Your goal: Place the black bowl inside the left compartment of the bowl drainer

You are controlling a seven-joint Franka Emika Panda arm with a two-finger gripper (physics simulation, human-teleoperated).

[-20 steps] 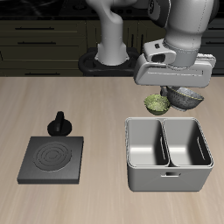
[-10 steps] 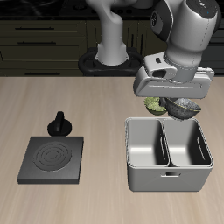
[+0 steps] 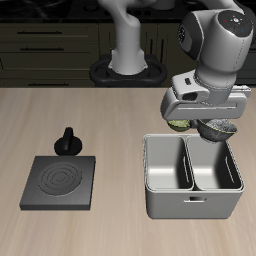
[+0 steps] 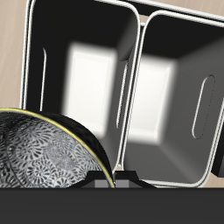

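On your desk (image 3: 110,130), toward the front, lies the flat black square plate (image 3: 59,181), with a small black knobbed object (image 3: 68,141) just behind it. Further along stands the bowl drainer (image 3: 194,178), both wells open. Your fingers (image 3: 217,128) hover over its back rim, closed on the black bowl (image 3: 221,130), which hangs above the drainer's far edge; the wrist view shows its speckled inside (image 4: 48,156) over the wells (image 4: 122,83). An olive-green bowl (image 3: 180,124) peeks out just behind the drainer.
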